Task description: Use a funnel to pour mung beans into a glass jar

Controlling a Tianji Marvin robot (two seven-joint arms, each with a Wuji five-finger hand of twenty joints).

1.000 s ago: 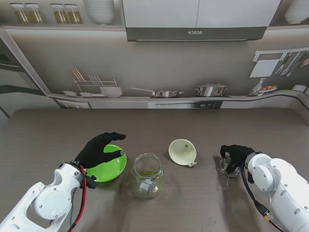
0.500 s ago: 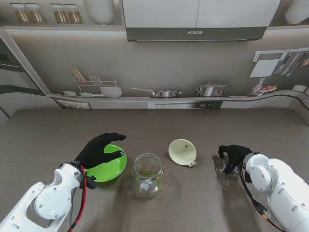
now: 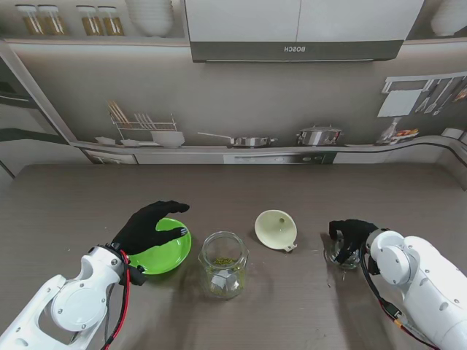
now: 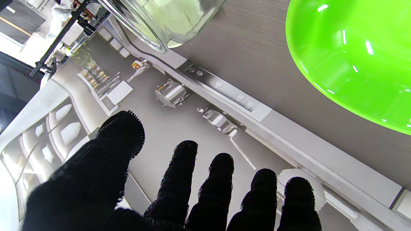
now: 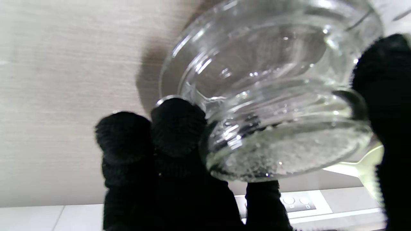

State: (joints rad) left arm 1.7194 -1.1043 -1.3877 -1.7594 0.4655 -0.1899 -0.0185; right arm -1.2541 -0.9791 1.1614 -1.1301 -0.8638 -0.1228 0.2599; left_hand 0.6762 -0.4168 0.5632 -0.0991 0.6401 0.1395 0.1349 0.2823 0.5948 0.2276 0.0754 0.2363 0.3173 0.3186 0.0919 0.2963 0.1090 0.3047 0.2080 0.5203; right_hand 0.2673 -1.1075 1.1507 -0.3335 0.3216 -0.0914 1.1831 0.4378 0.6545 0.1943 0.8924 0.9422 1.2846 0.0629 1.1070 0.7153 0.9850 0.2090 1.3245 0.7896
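Observation:
The glass jar stands upright at the table's middle, lidless, with a thin layer of mung beans at its bottom; its rim shows in the left wrist view. A cream funnel lies on its side to the jar's right, apart from it. The green bowl sits left of the jar and shows no beans. My left hand hovers open over the bowl's far-left rim, fingers spread. My right hand is shut on a glass lid on the table, fingers and thumb wrapped round the lid.
The wooden table ends at a printed kitchen backdrop along its far edge. A pale sliver of the funnel shows past the lid in the right wrist view.
My right hand and the glass lid have shifted slightly to the left, toward the funnel. The left hand, bowl, jar and funnel have not moved.

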